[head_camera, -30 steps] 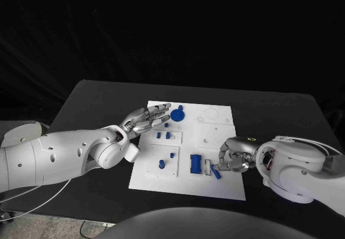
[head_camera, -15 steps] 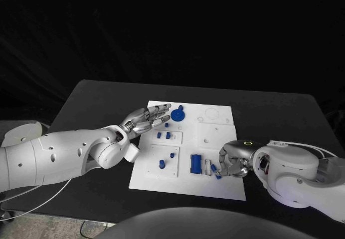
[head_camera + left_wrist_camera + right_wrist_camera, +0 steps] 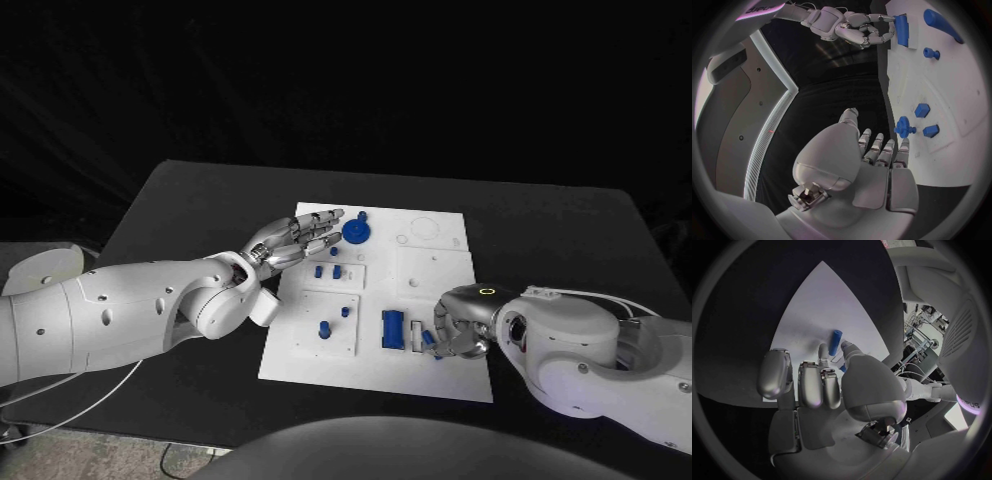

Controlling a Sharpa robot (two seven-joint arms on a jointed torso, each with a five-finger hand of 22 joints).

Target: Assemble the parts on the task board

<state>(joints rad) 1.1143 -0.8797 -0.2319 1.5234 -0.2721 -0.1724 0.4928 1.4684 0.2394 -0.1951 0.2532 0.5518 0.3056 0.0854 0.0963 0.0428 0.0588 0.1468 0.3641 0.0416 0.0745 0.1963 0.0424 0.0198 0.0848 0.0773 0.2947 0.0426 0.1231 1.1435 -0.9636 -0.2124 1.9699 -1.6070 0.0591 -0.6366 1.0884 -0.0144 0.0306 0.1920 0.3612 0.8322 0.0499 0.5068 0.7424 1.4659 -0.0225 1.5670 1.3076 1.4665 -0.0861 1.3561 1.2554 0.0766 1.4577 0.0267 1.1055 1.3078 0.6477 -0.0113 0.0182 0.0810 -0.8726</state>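
Head view: the white task board [image 3: 378,300] lies mid-table. The left hand [image 3: 296,238] hovers flat over its far left edge, fingers spread, holding nothing, near a round blue gear [image 3: 356,235]. The right hand [image 3: 459,325] curls at the near right, beside a blue block [image 3: 392,328].

Left wrist view: left hand [image 3: 879,155] open beside the gear [image 3: 904,128].

Right wrist view: right hand [image 3: 823,382] reaches for a slim blue peg [image 3: 836,342] on the board [image 3: 817,305]
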